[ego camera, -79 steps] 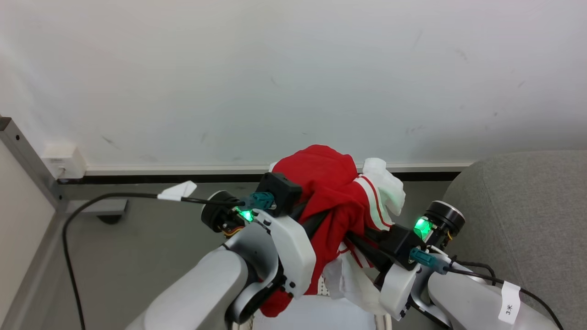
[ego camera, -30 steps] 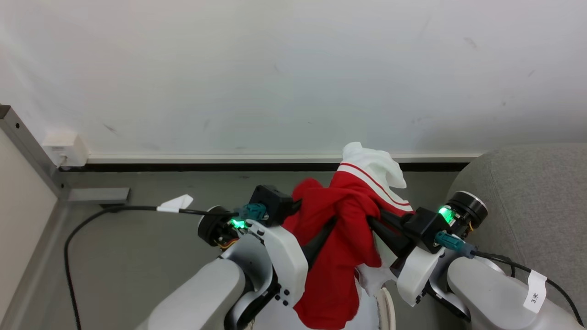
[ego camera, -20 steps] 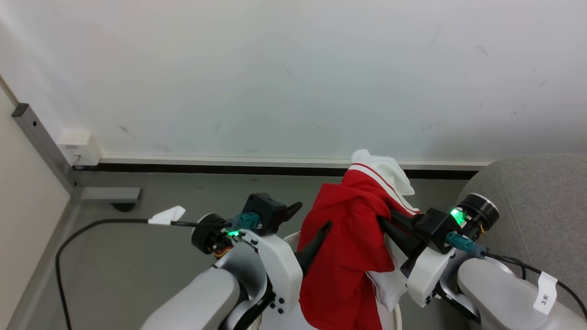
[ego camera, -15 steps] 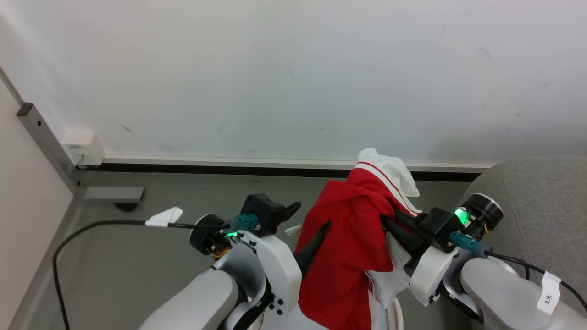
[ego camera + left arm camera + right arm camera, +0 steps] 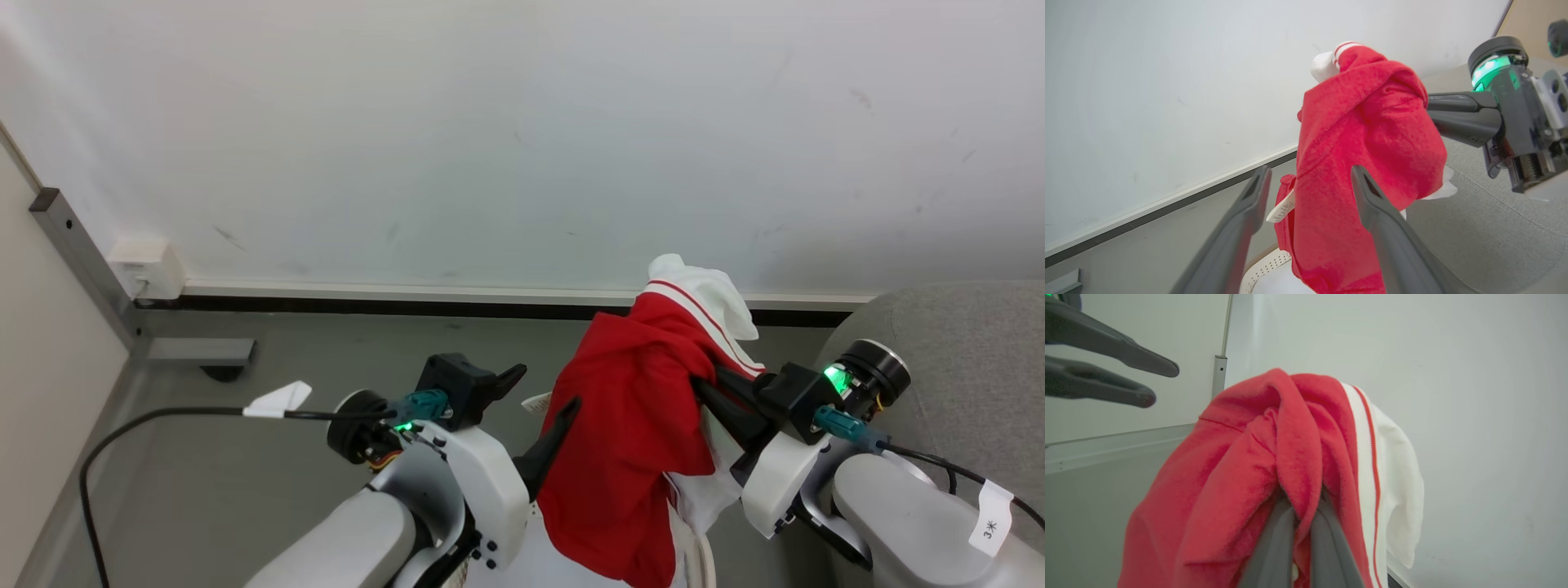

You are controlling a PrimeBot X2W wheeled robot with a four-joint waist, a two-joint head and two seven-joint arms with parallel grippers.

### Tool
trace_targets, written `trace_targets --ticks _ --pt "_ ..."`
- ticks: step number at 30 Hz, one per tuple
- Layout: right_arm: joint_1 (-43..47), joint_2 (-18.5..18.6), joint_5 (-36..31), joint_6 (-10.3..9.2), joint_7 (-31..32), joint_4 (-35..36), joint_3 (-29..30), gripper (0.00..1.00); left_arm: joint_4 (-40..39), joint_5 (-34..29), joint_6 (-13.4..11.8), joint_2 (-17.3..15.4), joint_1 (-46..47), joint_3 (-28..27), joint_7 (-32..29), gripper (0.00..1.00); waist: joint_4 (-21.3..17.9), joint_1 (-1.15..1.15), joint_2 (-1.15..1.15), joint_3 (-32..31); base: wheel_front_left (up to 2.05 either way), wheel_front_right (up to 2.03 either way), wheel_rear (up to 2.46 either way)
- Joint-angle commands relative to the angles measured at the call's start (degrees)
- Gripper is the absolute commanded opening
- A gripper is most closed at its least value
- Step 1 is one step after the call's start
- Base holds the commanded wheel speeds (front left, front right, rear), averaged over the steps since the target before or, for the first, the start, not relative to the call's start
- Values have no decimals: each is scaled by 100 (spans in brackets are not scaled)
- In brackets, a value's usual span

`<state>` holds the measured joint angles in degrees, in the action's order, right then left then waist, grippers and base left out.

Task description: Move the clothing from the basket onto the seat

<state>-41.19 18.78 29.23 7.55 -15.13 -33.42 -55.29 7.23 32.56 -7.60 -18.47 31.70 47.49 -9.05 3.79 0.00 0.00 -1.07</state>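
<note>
Just one clothing (image 5: 629,425) in right claw (image 5: 1301,508).

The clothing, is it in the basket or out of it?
Out: the clothing hangs bunched from the shut right end effector above the basket; whether its hem clears the rim, cannot tell.

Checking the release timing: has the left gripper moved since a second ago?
Yes. Judged against the white wall box, the left gripper has drawn back leftward toward it, open, out of the clothing that the right gripper pinches.
</note>
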Motion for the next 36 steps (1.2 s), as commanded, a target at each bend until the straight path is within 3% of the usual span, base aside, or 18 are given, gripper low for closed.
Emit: trace_targets --ticks 1,14,28,36 --pt "-49 59 27 -12 -3 14 30 0 -17 27 -24 -30 -35 -10 7 100 -28 0 0 1 0 0 0" --pt "-291 258 -34 -13 -3 79 94 0 -81 67 -60 -54 7 -37 70 100 -620 0 0 54 0 0 0" --pt "-702 763 -96 -14 -3 376 110 0 -76 119 -78 93 129 -55 225 100 -2123 0 0 149 0 0 0" --pt "-838 1119 -89 -14 -3 648 170 0 -37 135 -54 188 210 -37 308 100 -2587 0 0 183 0 0 0"
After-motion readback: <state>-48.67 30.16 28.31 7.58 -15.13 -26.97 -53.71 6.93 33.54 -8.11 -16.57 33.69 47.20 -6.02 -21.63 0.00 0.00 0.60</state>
